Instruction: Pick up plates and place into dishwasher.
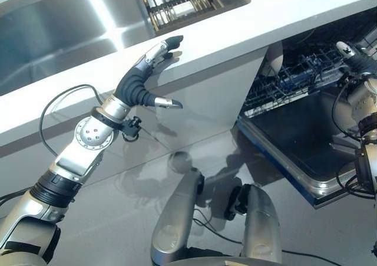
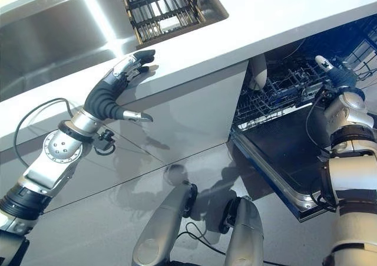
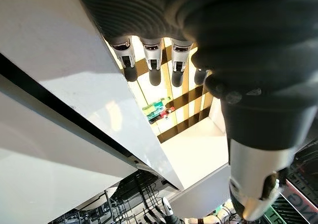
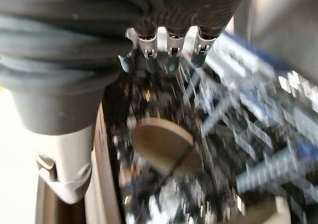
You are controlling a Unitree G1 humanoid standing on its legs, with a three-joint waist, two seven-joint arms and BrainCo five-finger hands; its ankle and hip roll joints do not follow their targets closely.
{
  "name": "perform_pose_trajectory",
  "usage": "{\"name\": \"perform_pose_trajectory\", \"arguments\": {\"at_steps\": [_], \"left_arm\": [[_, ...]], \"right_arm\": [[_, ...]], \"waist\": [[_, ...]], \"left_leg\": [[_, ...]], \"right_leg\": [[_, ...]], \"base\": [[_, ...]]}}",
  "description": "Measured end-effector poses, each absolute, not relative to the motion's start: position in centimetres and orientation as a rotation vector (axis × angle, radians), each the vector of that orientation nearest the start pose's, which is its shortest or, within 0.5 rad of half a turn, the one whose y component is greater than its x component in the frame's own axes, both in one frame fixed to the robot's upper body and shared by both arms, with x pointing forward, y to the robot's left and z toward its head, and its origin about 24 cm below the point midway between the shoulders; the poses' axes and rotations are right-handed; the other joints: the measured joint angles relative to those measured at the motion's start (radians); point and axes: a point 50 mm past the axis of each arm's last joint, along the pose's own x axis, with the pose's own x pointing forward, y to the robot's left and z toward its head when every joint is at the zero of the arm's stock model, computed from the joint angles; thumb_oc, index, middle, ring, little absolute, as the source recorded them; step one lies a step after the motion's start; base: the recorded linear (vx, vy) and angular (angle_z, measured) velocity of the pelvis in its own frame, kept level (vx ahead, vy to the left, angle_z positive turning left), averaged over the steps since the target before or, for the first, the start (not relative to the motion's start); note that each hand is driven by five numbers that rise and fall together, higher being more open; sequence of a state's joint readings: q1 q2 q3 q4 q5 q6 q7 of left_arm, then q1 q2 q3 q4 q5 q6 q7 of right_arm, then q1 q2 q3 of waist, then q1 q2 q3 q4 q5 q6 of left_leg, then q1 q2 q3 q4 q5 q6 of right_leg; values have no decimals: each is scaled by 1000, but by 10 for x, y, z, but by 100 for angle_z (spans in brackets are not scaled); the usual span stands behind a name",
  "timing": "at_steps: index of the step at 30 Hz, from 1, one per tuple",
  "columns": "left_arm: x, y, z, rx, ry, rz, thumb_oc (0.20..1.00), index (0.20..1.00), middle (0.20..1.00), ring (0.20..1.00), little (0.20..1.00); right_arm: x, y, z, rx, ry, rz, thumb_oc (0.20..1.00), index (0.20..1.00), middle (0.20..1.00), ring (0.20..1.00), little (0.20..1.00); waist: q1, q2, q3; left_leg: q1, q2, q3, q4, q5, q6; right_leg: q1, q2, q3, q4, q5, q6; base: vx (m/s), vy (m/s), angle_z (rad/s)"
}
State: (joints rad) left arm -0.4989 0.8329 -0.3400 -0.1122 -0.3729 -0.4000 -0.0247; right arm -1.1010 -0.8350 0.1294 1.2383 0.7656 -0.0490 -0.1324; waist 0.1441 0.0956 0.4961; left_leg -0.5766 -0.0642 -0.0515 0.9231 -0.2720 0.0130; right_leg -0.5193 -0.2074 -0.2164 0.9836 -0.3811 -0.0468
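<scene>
The left hand (image 1: 154,58) is raised at the front edge of the white counter (image 1: 283,18), its fingers (image 3: 151,67) loosely extended with the tips over the counter's rim and the thumb (image 1: 168,103) sticking out apart below the edge; it holds nothing. Just behind that hand, set into the counter, lies a dark dish rack (image 2: 159,9) in the steel sink (image 1: 53,30).

The right hand (image 2: 330,68) reaches into the open dishwasher (image 2: 277,154) at the counter's right end, over the wire rack (image 1: 288,77). In the right wrist view its fingers (image 4: 171,47) hang relaxed and straight, spread over the rack wires, clasping nothing.

A pale, round plate (image 4: 164,142) stands among the rack's tines just beyond the right hand's fingertips, apart from them; whether it leans on the wires cannot be told through the blur. A pale plate edge (image 1: 272,58) shows at the rack's left end, under the counter's edge, well apart from the left hand. The dishwasher's door (image 1: 300,142) lies folded down toward the floor.
</scene>
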Motion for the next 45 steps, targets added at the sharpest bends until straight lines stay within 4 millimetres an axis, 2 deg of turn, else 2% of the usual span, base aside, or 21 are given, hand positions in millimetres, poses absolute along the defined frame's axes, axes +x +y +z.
{"name": "perform_pose_trajectory", "arguments": {"at_steps": [5,8,10,12,13,19,22,27,29,34,37,41,45], "left_arm": [[283,164,220,454,-769,-464,1000,1000,1000,1000,1000],[283,161,214,454,-764,-445,1000,1000,1000,1000,1000],[284,159,210,438,-764,-425,1000,1000,1000,1000,1000],[284,156,204,433,-756,-417,1000,1000,1000,1000,1000],[284,154,202,433,-748,-421,1000,1000,1000,1000,1000],[284,150,197,408,-741,-411,1000,1000,1000,1000,1000],[284,147,195,402,-734,-418,1000,1000,1000,1000,1000],[285,146,194,406,-725,-428,1000,1000,1000,1000,1000],[285,145,195,411,-723,-439,1000,1000,1000,1000,1000],[288,148,192,437,-697,-464,1000,1000,1000,1000,1000],[288,157,190,447,-682,-455,1000,1000,1000,1000,1000],[287,169,190,457,-682,-440,1000,1000,1000,1000,1000],[285,172,186,463,-664,-464,1000,1000,1000,1000,1000]], "right_arm": [[332,-397,198,55,-162,-959,1000,1000,1000,1000,1000],[317,-400,184,-4,-194,-1157,1000,1000,1000,1000,1000],[304,-405,166,13,-176,-1274,1000,1000,1000,1000,1000],[293,-408,143,55,-125,-1354,1000,1000,1000,1000,1000],[289,-409,134,67,-99,-1378,1000,1000,1000,1000,1000],[267,-412,79,237,102,-1429,1000,1000,1000,1000,1000],[271,-404,59,355,196,-1317,1000,1000,1000,1000,1000],[285,-376,27,484,385,-939,1000,1000,1000,1000,1000],[279,-378,21,525,411,-868,1000,1000,1000,1000,1000],[262,-393,19,586,360,-675,1000,1000,1000,1000,1000],[259,-391,17,612,287,-561,1000,1000,1000,1000,1000],[266,-378,24,606,180,-375,1000,1000,1000,1000,1000],[287,-352,44,624,72,-203,1000,1000,1000,1000,1000]], "waist": [[-35,-40,-29],[-82,-58,-47],[-116,-66,-53],[-117,-70,-62],[-133,-68,-65],[-143,-62,-72],[-151,-54,-77],[-144,-47,-77],[-139,-47,-77],[-136,-45,-76],[-136,-43,-75],[-136,-42,-74],[-135,-43,-74]], "left_leg": [[7,11,34,35,-35,23],[7,21,56,67,-62,37],[10,29,74,83,-76,43],[14,27,79,88,-82,48],[14,26,82,92,-84,49],[-2,27,90,97,-85,47],[-11,27,91,99,-83,48],[-17,26,84,100,-86,40],[-21,27,75,100,-85,32],[-26,28,68,100,-84,21],[-28,26,58,99,-86,16],[-28,28,30,99,-86,2],[-28,30,-8,99,-87,-5]], "right_leg": [[-1,14,35,19,-8,18],[-7,21,62,37,-13,27],[-9,30,80,44,-15,29],[-10,30,92,53,-17,33],[-12,30,97,56,-18,35],[-36,35,113,70,-19,37],[-47,38,115,74,-20,39],[-55,43,106,78,-23,40],[-55,45,99,77,-24,38],[-60,47,94,77,-23,33],[-61,48,85,77,-22,31],[-60,46,53,71,-18,14],[-58,45,11,57,-10,-4]], "base": [[-19,99,-18],[2,78,-22],[16,53,-19],[-6,34,-12],[-15,24,-7],[-24,-5,-2],[-28,-23,-2],[-37,-53,0],[-6,-54,2],[7,-29,-2],[21,-37,-20],[33,-44,-24],[37,-35,-27]]}}
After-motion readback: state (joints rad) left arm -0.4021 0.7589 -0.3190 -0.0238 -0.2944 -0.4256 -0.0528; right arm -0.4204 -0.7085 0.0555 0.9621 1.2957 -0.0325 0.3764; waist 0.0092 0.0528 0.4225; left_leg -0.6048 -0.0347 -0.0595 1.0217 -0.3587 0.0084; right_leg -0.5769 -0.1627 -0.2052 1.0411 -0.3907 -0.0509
